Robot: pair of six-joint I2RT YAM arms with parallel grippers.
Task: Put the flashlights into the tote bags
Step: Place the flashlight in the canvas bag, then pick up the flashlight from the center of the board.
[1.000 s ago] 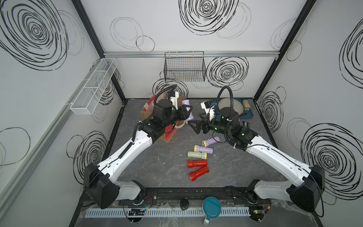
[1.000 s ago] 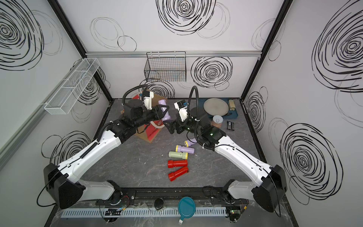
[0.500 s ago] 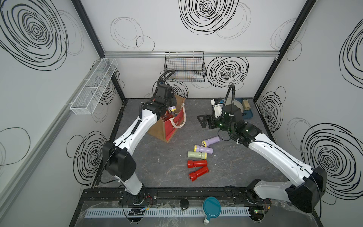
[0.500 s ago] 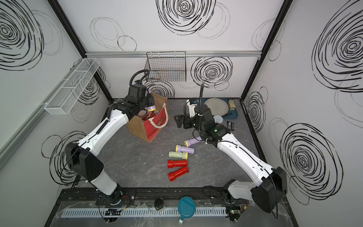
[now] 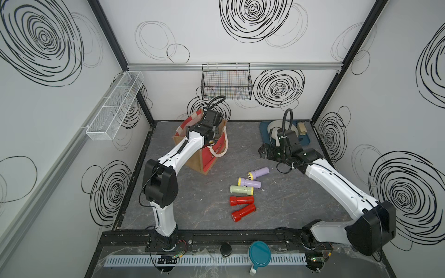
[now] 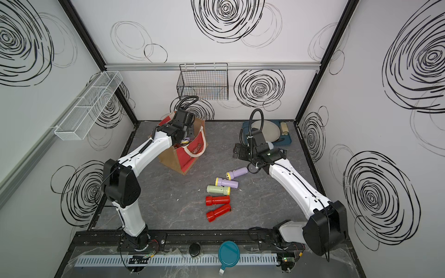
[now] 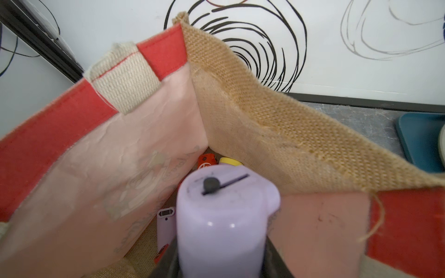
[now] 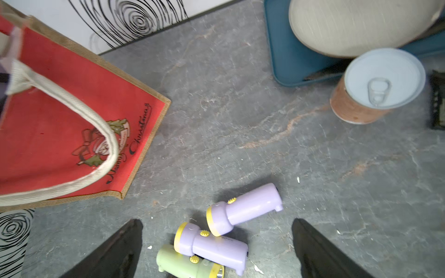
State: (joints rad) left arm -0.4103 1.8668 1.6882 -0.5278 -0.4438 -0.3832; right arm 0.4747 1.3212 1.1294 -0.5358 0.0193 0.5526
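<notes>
The tote bag [image 5: 212,156] [image 6: 190,154] stands open at the back left, brown jute with red panels and cream handles. My left gripper [image 7: 221,260] reaches down into it, shut on a lilac flashlight [image 7: 221,216]. Under it lie a red flashlight [image 7: 206,162], a yellow head [image 7: 230,161] and another lilac one [image 7: 166,226]. On the floor lie two lilac flashlights [image 5: 258,173] [image 5: 249,183], a pale green one [image 5: 241,190] and two red ones [image 5: 241,200] [image 5: 243,212]. My right gripper [image 5: 263,151] [image 8: 216,222] hangs open above the lilac flashlights [image 8: 245,208], holding nothing.
A blue tray [image 5: 263,127] with a grey plate [image 8: 356,24] sits at the back right, a tan can [image 8: 375,89] with a white lid beside it. A black wire basket [image 5: 226,81] hangs on the back wall. A white wire shelf [image 5: 115,106] is on the left wall.
Both grippers met above the middle a second ago. My left arm swung back with the lilac flashlight and went down into the bag. The right gripper drew back to the right, still open.
</notes>
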